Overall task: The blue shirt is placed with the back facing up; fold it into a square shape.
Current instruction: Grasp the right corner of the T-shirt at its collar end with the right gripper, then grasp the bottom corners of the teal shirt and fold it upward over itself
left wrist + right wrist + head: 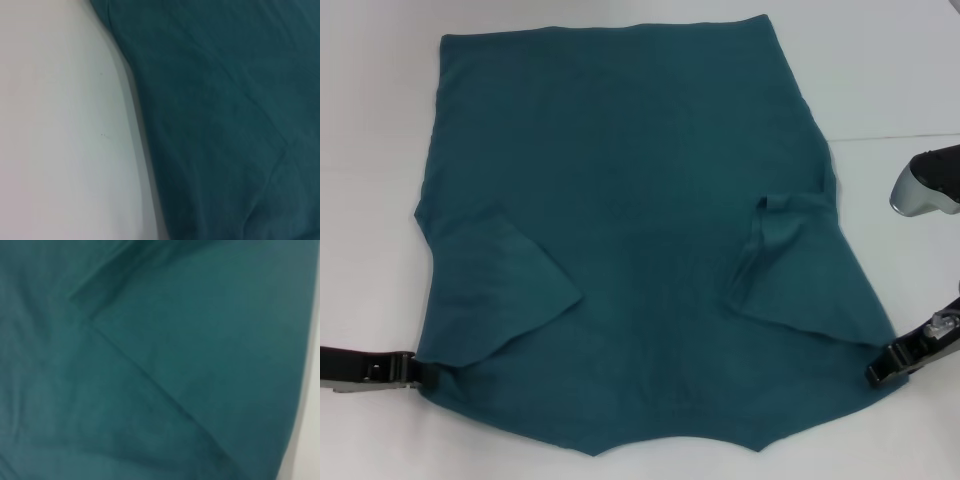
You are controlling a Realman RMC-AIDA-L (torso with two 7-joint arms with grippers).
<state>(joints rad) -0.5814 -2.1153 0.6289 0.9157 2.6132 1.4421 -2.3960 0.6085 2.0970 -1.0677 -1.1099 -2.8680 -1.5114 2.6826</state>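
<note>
The white table [380, 150] fills the head view and carries everything else. Spread over most of it lies the blue shirt [640, 170], plain side up, with its straight hem at the far edge and its shoulders toward the robot. The cloth narrows toward the hem and widens near the robot, where the lower edge ends in 2 shallow points with a dip between them.

Both short sleeves are folded inward onto the body of the shirt. The left sleeve [505, 285] lies as a flat triangular flap pointing toward the middle. The right sleeve [800, 270] is folded in the same way, but its upper edge is rumpled and slightly raised.

The left wrist view shows the shirt's edge [145, 150] running across bare table, with a soft crease in the cloth. The right wrist view is almost wholly cloth, crossed by a diagonal fold line [150, 375], with a sliver of table at one side.

The left gripper [415, 368] sits low at the shirt's left near corner, its dark fingers touching the edge of the cloth; whether it is clenched on the fabric cannot be told. The right gripper [880, 372] sits at the shirt's right near corner, its black tip against the cloth, and its grasp cannot be told either. A grey part of the right arm [928, 182] shows farther back at the right edge.
</note>
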